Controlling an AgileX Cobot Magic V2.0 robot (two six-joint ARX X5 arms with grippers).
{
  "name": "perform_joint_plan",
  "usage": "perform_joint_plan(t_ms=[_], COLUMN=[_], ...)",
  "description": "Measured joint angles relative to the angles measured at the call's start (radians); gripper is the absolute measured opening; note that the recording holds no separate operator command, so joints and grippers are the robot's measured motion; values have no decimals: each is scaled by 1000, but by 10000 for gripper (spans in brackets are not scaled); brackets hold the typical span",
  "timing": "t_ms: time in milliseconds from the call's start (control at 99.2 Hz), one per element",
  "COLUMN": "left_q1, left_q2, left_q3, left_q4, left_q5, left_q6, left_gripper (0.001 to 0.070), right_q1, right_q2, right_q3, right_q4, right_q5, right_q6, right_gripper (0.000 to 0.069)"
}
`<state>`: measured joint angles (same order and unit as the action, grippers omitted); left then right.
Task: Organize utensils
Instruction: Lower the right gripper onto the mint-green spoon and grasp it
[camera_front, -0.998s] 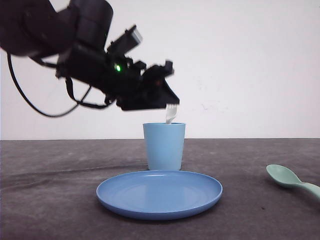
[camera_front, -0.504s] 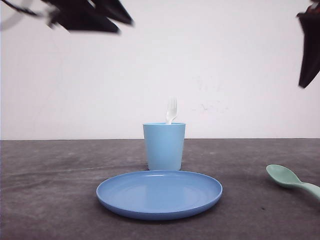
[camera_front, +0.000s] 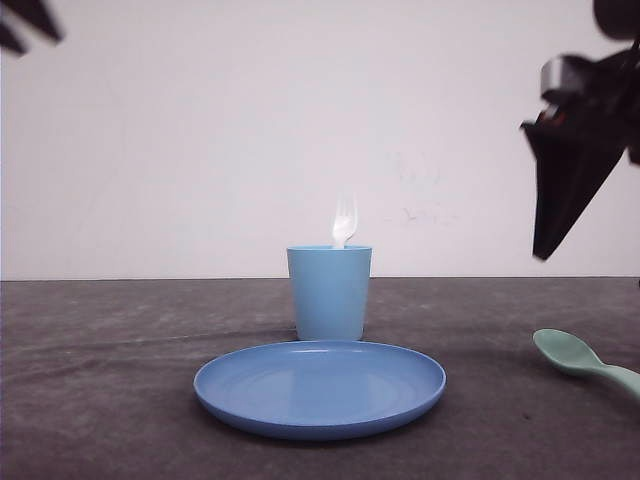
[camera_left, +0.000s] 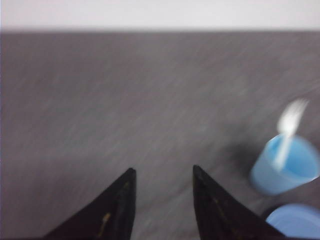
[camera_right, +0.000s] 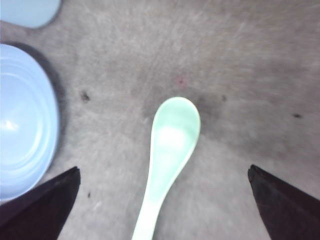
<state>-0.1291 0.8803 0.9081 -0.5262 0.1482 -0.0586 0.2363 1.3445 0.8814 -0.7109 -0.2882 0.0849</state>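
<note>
The white fork (camera_front: 343, 222) stands tines-up in the light blue cup (camera_front: 329, 292); the left wrist view also catches the fork (camera_left: 290, 127), blurred, in the cup (camera_left: 285, 172). The mint-green spoon (camera_front: 580, 360) lies on the table at the right. My right gripper (camera_front: 560, 190) hangs high above the spoon (camera_right: 167, 155), open wide, with its fingers on either side of it and well above it. My left gripper (camera_left: 162, 172) is open and empty, up and away at the left of the cup.
A round blue plate (camera_front: 320, 388) lies in front of the cup, with its rim (camera_right: 20, 125) just left of the spoon. The dark grey table (camera_front: 120, 380) runs back to a white wall.
The left arm has pulled up and away to the left after leaving the fork in the cup. The right gripper has come down over the spoon.
</note>
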Motion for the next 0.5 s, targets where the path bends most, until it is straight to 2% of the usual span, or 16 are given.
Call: perform_joint_plan(t_ms=[151,312,504], left_q1=[56,57,57], left_q2=[3,2,2], left_q3=[0,0,0], left_q4=[-84,-85,-85], left_q5=[0,0,1], left_q6=[13,14,14], left_gripper=[199,199,199], right_q1=[24,54,78], right_q2=[71,139,196], right_q3=[0,0,-1], right_q4=[50,108,147], right_q5=[0,1,38], right_q6=[1,2,11], right_gripper=[661,572,541])
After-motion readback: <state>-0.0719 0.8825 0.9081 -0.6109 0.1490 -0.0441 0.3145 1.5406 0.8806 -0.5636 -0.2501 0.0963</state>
